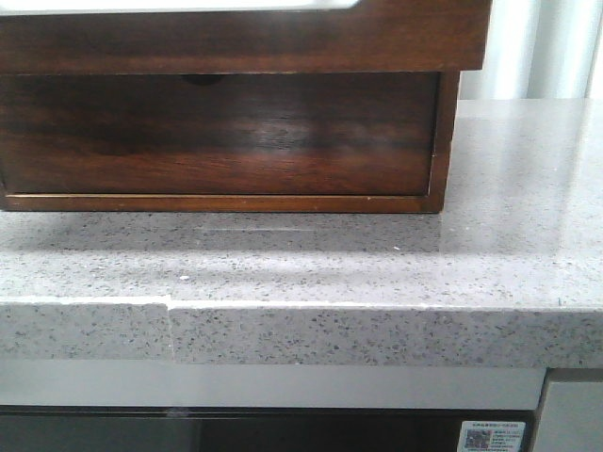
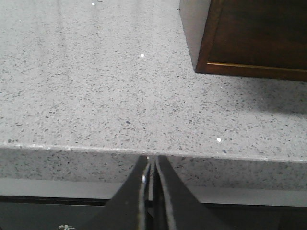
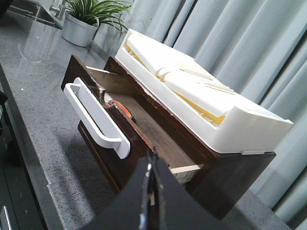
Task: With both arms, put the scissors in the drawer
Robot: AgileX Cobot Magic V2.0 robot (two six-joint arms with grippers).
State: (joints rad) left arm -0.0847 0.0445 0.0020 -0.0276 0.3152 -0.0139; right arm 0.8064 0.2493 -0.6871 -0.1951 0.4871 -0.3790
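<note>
The drawer is pulled out of the dark wooden cabinet, with a white handle on its front. The scissors lie inside it, just behind the front, with their orange inserts showing. My right gripper is shut and empty, up in the air off the drawer's near end. My left gripper is shut and empty, low at the counter's front edge, off the cabinet's corner. In the front view the drawer front overhangs the lower front; neither gripper shows there.
A white tray of pale items sits on top of the cabinet. A clear glass and a potted plant stand further along the grey speckled counter. Curtains hang behind.
</note>
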